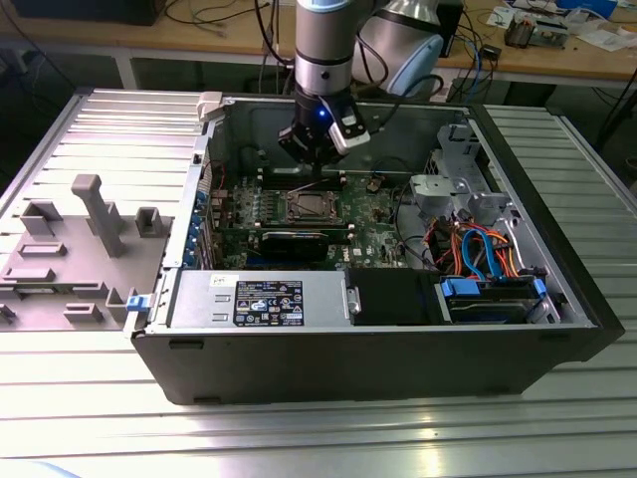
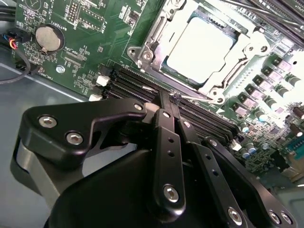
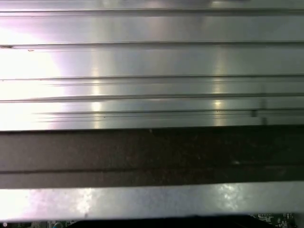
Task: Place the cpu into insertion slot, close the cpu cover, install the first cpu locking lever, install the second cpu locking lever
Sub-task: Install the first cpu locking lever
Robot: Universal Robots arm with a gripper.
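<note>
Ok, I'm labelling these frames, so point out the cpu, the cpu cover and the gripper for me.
cpu (image 2: 199,50), second wrist view, middle of its silver-grey top.
cpu cover (image 2: 154,35), second wrist view, a side bar of the metal frame beside the chip.
gripper (image 2: 167,102), second wrist view, tips of the black fingers above the memory slots.

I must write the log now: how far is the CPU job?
The cpu already sits in the insertion slot, and the cpu cover lies closed over its edges. The closed claw is at the thin lever beside the socket. Whether either lever is latched is unclear.

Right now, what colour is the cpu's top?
Pale silvery grey; the cpu shows best in the second wrist view.
</note>
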